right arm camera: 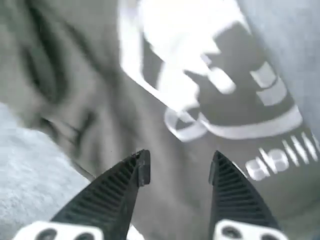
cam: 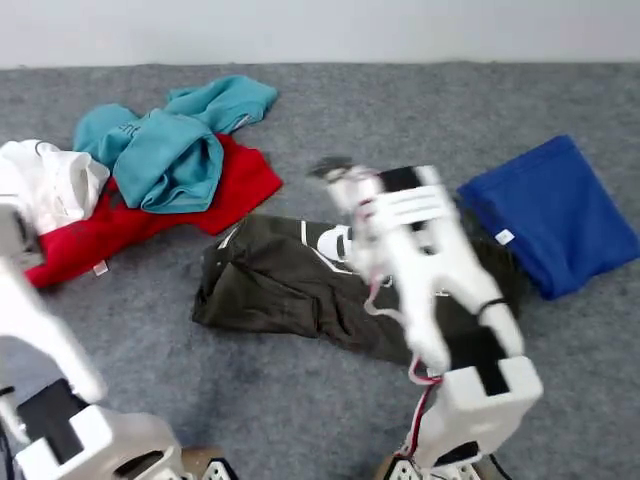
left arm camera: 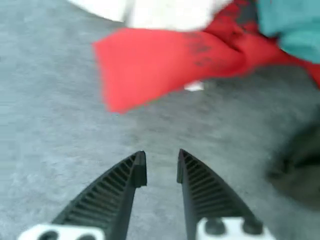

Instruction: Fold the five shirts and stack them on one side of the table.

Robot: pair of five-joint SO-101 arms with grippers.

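Far to the left of the dark olive shirt (cam: pixel 270 290), a white shirt (cam: pixel 55 185) sits bunched at the edge of the grey table (cam: pixel 300 410). Next to it, nearer the olive shirt, a red shirt (cam: pixel 150 215) lies spread and rumpled, its near corner just short of the olive shirt's top left corner. A teal shirt (cam: pixel 170 145) is heaped on top of the red one, farther back than the olive shirt.

The left arm (cam: pixel 40 330) rises from the front corner, well to the left of the olive shirt. The left claw (left arm camera: pixel 160 167) hangs over bare grey surface, its jaws a little apart with nothing between them. One end of the red shirt lies just ahead of it, and the olive shirt's dark edge lies off to one side.

The olive shirt itself lies crumpled mid-table, a white print showing on it. The right arm (cam: pixel 430 270) stretches over its right half. The right claw (right arm camera: pixel 179 167) hovers close above the printed cloth, jaws partly open and gripping nothing.

Just beside the olive shirt's right end, a blue shirt (cam: pixel 550 215) lies folded into a flat rectangle.
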